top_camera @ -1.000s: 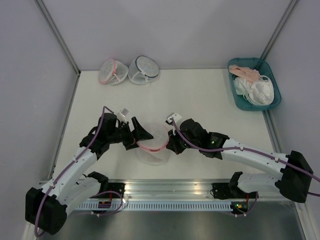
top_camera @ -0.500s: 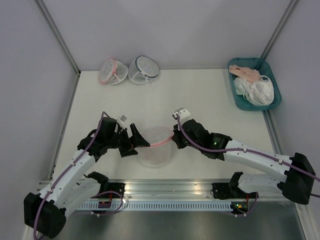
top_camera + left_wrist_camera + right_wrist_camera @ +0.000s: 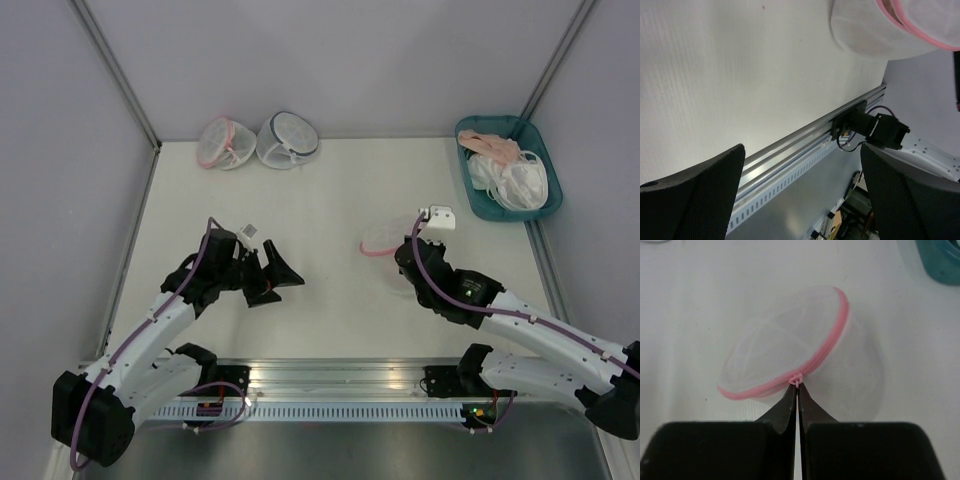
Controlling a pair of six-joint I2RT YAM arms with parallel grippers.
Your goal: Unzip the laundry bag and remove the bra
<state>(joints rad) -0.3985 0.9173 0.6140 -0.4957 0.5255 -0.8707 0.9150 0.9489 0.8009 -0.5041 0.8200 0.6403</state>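
Above the table (image 3: 330,190), near the tray (image 3: 472,185) where a pink bra (image 3: 488,143) lay, the bag (image 3: 381,238) hung seemingly empty, so removal looked done, its zipper pull (image 3: 797,378) pinched in the closed right gripper (image 3: 796,390) while the left gripper (image 3: 285,268) stood wide and empty.

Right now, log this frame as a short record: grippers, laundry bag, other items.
left gripper: open, empty, apart from the bag
right gripper: shut on the pink zipper pull
laundry bag: white mesh, pink rim looks partly unzipped
bra: not discernible inside the bag
back left: pink-trimmed pouch and dark-trimmed pouch, side by side
back right: teal tray of pink and white garments
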